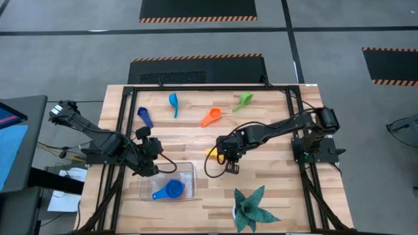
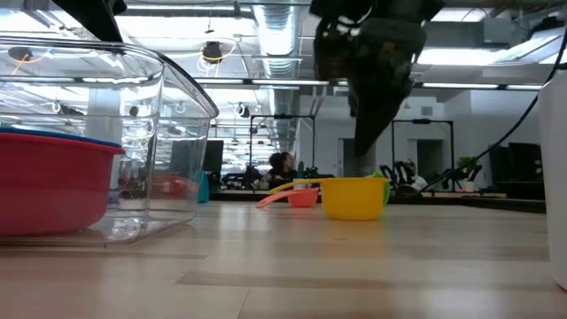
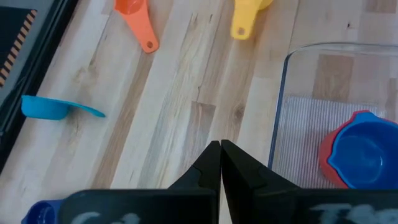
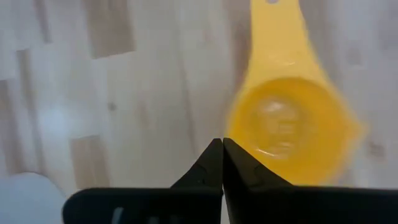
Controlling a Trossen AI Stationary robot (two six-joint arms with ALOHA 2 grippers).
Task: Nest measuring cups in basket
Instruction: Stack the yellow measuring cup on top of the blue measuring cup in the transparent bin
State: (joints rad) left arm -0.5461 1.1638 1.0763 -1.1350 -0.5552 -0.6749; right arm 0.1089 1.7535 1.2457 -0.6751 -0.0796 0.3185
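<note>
We find the basket near the front edge of the table, left of centre. It holds a blue measuring cup nested in a red cup, both toward the basket's front wall.

The left gripper hovers just beyond the basket's far left corner. In its wrist view the fingertips are pressed together, holding nothing, with bare wood beneath them and the basket rim beside them.

The right gripper sits near the table centre, directly beside the yellow cup. Its fingertips are also closed together and empty; the cup's rim lies just beside the tips, its handle pointing away from the gripper.

Four cups remain loose along the far half of the table: dark blue cup, light blue cup, orange cup and green cup. They lie well apart from one another, with open wood between them and the basket.

A green star-shaped plant stands at the front edge, right of the basket.
</note>
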